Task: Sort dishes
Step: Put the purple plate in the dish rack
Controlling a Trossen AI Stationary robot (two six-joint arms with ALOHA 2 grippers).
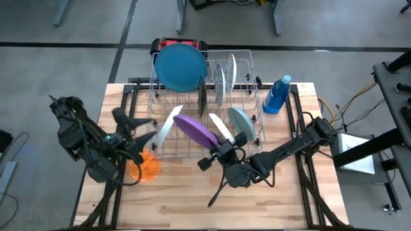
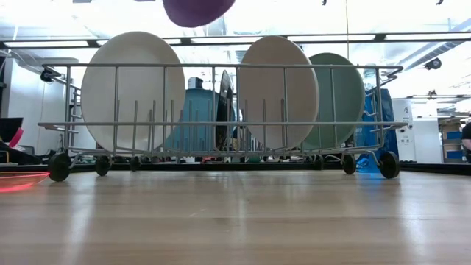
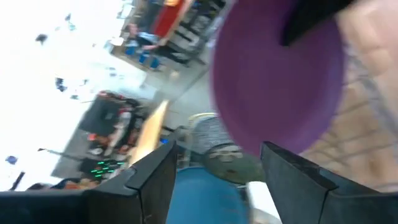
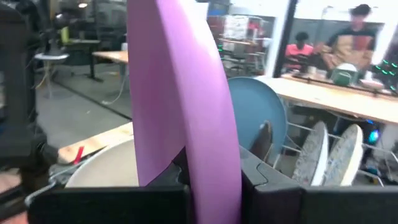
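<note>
One purple plate (image 1: 194, 130), two white plates (image 1: 168, 126)

No legible text in any view. Blue bottle (image 1: 277, 95) by the rack: no label or print I can make out from above. Plates and wire rack (image 1: 252, 90) carry no markings. Screens and clutter in the room behind are too blurred to read. The pale box off the table's right side shows nothing readable either.
</note>
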